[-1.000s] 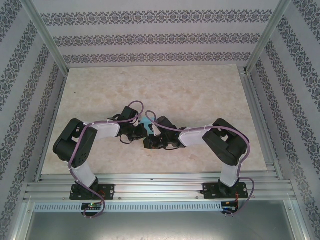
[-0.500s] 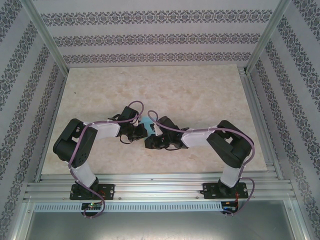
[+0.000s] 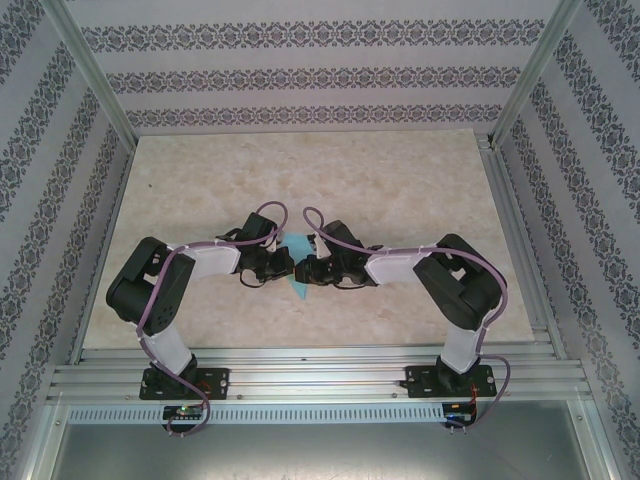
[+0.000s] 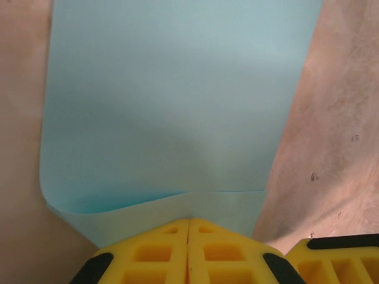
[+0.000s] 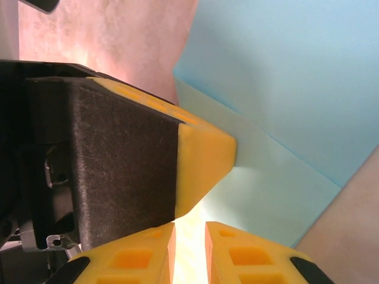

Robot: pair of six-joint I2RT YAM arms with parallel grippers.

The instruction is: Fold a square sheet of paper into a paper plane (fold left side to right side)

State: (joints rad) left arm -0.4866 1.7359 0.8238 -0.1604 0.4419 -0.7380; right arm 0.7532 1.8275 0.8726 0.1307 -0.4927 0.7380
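Turquoise paper (image 3: 298, 289) under left pincer (image 3: 282, 266), right pincer (image 3: 307, 270), close together.

The top view is bright and even, lit from overhead; the arms (image 3: 205, 262) cast only short, soft shadows on the table (image 3: 200, 180); detail stays sharp to the corners; the left wrist view is hazy and pale, a broad grey shadow dulling the square sheet of paper (image 4: 177, 89); in the right wrist view an overexposed glow burns between the yellow fingertips (image 5: 254, 260) of the right gripper (image 5: 190, 236).

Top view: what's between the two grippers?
The paper lies between left gripper and right gripper, poking out beyond them in the top view.
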